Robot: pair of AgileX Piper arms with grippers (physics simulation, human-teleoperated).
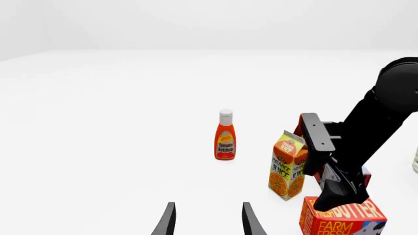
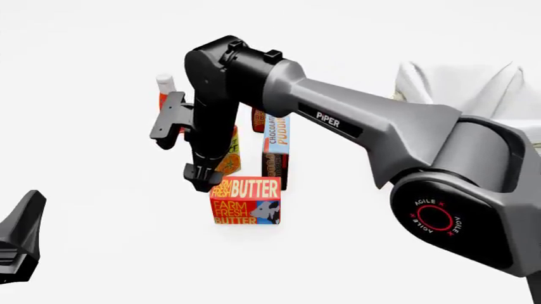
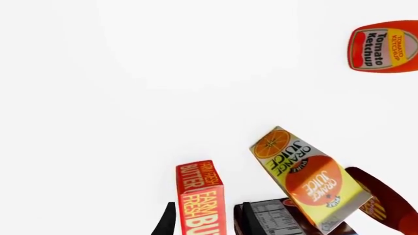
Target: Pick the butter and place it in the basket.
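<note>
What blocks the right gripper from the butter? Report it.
Nothing visible. The right gripper hangs open just above the butter, fingers straddling its left end. The orange juice carton and chocolate pudding box stand behind it, clear.

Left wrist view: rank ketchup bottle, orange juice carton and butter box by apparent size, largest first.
1. butter box, the largest, even cut off by the frame edge and partly hidden by the right claw.
2. orange juice carton, its edge overlapped by the right claw.
3. ketchup bottle, slimmer and farther off, so its real size is unsure.
</note>
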